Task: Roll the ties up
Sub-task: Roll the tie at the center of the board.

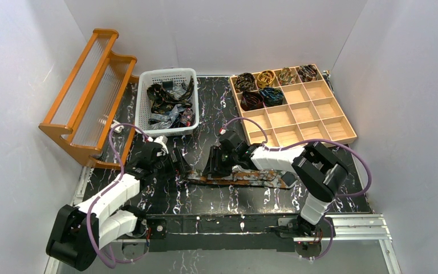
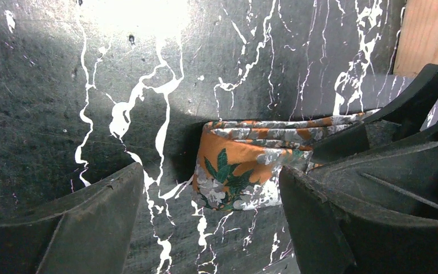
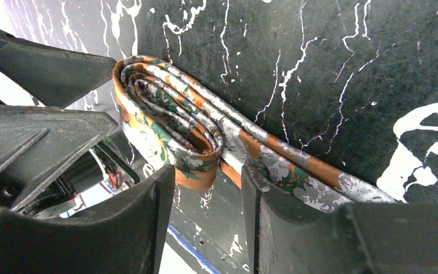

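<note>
Tie roll (image 2: 236, 165) sits inside the open left gripper (image 2: 211, 171), right gripper (image 3: 208, 171) closing beside it.

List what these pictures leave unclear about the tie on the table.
- Top view: the tie, rolled end hidden by left arm and right arm.
- Right wrist view: tail behind a finger; unclear whether right jaws pinch the roll.
- Left wrist view: black fingers cover the roll's right side.

On the bench (image 1: 217, 197), the rolled end of the tie (image 1: 262, 179) lies between left hand (image 1: 177, 162) and right hand (image 1: 212, 167), basket (image 1: 167, 73) behind left, divided tray (image 1: 308, 114) behind right.
</note>
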